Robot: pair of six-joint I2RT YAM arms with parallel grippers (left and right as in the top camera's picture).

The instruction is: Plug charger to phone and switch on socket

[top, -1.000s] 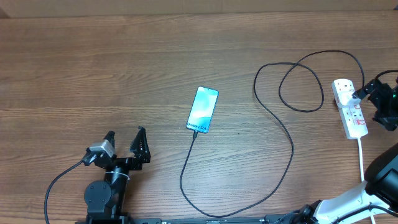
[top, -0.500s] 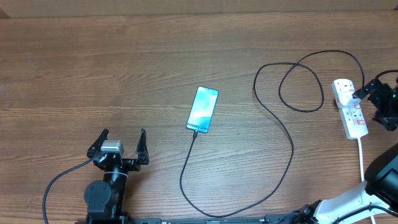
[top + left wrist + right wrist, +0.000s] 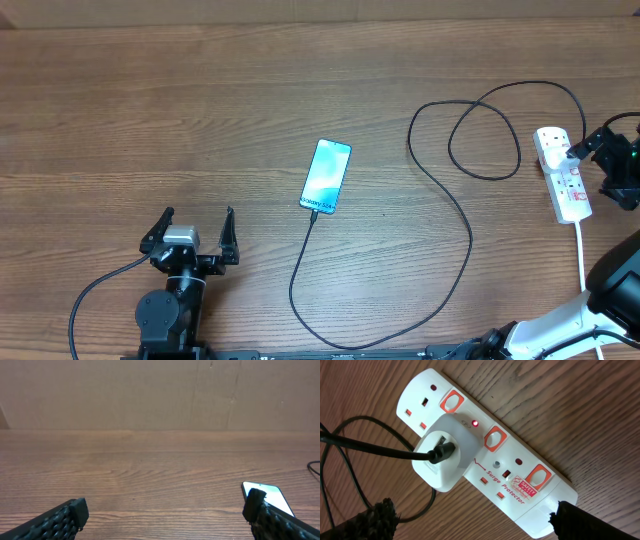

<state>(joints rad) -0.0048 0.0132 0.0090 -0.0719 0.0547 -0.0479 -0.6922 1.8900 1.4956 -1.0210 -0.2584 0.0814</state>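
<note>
Now that the left gripper [image 3: 197, 220] has swung from a slant to square-on and settled, its jaws stand wide apart with nothing between them. It sits well above the table [image 3: 200, 90] near the front edge, left of the phone [image 3: 326, 176] and apart from it.

Right gripper [image 3: 470, 515]: jaws equally wide and empty, poised over the socket [image 3: 563, 175] at the table's right side. No shift there in the last second.

Phone lies mid-table, screen up and lit. The charger [image 3: 471, 235] meets its near end, then loops away right to the socket.

Reading: the left arm has backed off to a rest pose and nothing else is moving. Both steps look done.

Overhead gives the layout and the cable's full run, but the socket is too small there to judge its switch. The right wrist view settles it: a white adapter [image 3: 445, 455] is seated in the strip, and a small red lamp [image 3: 474, 423] glows beside it. The left wrist view adds only a corner of the phone behind one fingertip.
</note>
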